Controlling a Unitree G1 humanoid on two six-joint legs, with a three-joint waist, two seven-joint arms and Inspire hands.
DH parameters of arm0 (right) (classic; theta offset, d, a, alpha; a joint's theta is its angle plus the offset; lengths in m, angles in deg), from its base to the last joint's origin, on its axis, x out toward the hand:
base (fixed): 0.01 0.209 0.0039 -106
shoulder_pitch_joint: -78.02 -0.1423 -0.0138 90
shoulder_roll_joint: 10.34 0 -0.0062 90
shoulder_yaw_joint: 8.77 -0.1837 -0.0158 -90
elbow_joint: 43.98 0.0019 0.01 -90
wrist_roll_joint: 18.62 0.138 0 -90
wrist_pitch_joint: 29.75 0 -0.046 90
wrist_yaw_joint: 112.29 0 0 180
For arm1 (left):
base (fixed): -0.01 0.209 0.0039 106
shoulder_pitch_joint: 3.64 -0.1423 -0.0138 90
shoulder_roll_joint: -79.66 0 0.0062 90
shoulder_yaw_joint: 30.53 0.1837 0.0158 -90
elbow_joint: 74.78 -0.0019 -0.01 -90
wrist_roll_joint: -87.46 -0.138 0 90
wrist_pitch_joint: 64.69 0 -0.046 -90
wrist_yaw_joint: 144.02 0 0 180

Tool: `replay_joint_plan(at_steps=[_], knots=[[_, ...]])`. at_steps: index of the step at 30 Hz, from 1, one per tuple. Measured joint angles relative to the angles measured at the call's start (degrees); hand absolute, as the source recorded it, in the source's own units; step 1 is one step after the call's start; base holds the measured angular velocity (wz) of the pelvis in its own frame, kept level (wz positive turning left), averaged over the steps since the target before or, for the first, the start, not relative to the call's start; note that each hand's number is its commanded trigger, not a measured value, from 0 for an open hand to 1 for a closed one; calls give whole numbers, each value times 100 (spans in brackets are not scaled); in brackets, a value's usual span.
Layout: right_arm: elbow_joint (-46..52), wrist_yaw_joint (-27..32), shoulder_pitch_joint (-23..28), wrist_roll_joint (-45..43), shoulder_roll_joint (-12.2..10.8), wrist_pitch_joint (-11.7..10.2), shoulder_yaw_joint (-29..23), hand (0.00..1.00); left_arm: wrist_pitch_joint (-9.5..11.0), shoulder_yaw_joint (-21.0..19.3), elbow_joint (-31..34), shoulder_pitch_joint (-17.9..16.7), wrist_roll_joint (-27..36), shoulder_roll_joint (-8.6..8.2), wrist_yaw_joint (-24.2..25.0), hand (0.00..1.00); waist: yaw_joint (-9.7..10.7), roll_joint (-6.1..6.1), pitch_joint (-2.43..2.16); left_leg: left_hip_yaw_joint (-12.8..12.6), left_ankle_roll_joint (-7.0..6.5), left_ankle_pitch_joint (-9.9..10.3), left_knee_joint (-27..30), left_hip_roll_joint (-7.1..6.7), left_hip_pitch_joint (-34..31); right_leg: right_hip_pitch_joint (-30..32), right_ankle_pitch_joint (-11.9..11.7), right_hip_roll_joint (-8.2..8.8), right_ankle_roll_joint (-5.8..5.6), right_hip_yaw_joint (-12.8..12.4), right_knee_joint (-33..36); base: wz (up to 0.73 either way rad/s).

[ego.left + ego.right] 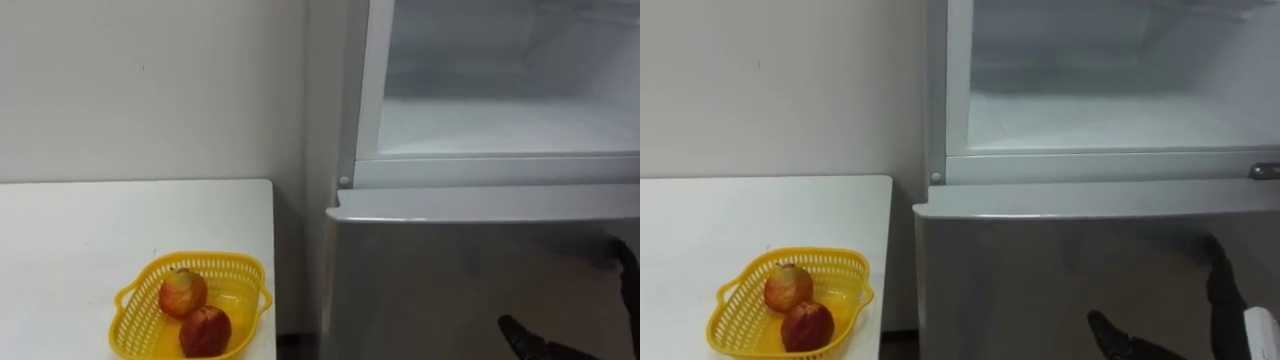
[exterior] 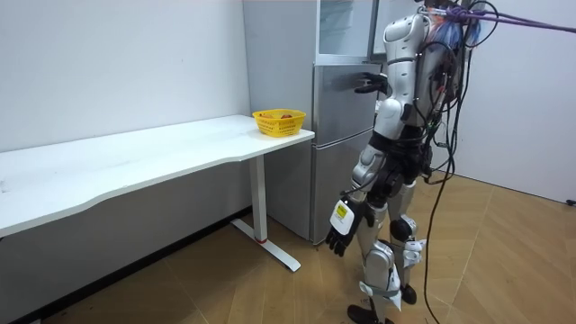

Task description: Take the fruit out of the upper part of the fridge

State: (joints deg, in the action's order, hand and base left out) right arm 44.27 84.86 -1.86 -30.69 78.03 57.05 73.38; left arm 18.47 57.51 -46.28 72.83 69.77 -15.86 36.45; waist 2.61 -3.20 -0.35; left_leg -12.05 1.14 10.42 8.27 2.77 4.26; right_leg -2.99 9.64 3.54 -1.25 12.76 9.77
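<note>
robot: stands facing the fridge (image 2: 337, 153), close to it
upper fridge compartment (image 1: 500, 125): door open, white inside wall and floor showing
right hand (image 1: 1226, 295): raised in front of the lower fridge door (image 1: 450, 290), just below the open compartment; fingers spread out, nothing in it
left hand (image 2: 343, 232): hangs low by the robot's leg, away from the fridge; fingers relaxed, holds nothing
apples: two, one (image 1: 183, 292) behind the other (image 1: 205, 331), touching, in the yellow basket (image 1: 215, 262)
basket: on the white table (image 1: 90, 230), left of the fridge, near the table corner nearest it
</note>
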Motion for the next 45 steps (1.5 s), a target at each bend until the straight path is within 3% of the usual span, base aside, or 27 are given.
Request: replay_joint_plan(at_steps=[6,7,10,14,17,18,22,28,33,39,45], knots=[[-1095,-657,305,-214,-196,419,356,0,-79,-11,186,-121,-54,-32,4,0,-161,49,-14,-28,7,5,2,12,19,-4,-6,-16,10,-22,1,-2],[-1368,-771,316,-275,-207,464,507,0,-88,-10,189,-158,-54,-46,18,0,-167,54,-33,-28,7,5,7,11,14,-3,-6,-13,9,-17,0,0],[-1751,-1051,334,-451,-264,569,781,0,-158,-10,194,-177,-57,-70,38,0,-169,124,-33,-6,6,5,27,9,-18,-15,-6,-6,9,9,0,3],[-2584,-1230,202,-452,-350,514,889,0,-155,-5,211,-110,-56,-88,29,0,-164,119,-28,129,6,5,113,-3,-68,-38,-3,19,8,122,-8,18],[-3194,-1318,115,-439,-363,510,887,0,-157,-14,240,-116,-57,-101,18,0,-171,92,-12,135,4,5,114,-10,-78,-52,2,34,4,148,-9,4],[-3613,-1327,24,-423,-363,511,880,0,-156,-17,215,-116,-61,-92,10,0,-169,73,17,134,0,8,114,-13,-68,-101,5,34,0,145,-16,6],[-4658,-1368,-80,-333,-410,523,874,0,-168,-17,175,-110,-90,-93,8,0,-210,36,31,150,-11,15,119,-18,-61,-167,16,30,-13,142,-25,5],[-5643,-1435,-219,-68,-519,542,873,0,-253,-8,154,-100,-95,-103,17,0,-292,98,16,151,-15,20,126,-18,-46,-186,16,29,-14,130,-42,0],[-6086,-1480,-282,184,-528,546,872,0,-303,-8,120,-121,-206,-105,56,0,-302,168,22,159,-15,36,121,-22,-43,-199,12,22,-20,138,-104,0],[-6478,-1560,-371,443,-554,656,877,0,-575,2,143,-124,-216,-120,269,0,-293,252,60,163,-5,78,117,-25,33,-270,33,19,-38,136,-123,0],[-6773,-1572,-436,1280,-563,815,864,0,-660,-15,160,-87,-214,-125,276,0,-285,230,62,191,-4,84,120,-35,29,-267,45,28,-45,145,-125,0]])
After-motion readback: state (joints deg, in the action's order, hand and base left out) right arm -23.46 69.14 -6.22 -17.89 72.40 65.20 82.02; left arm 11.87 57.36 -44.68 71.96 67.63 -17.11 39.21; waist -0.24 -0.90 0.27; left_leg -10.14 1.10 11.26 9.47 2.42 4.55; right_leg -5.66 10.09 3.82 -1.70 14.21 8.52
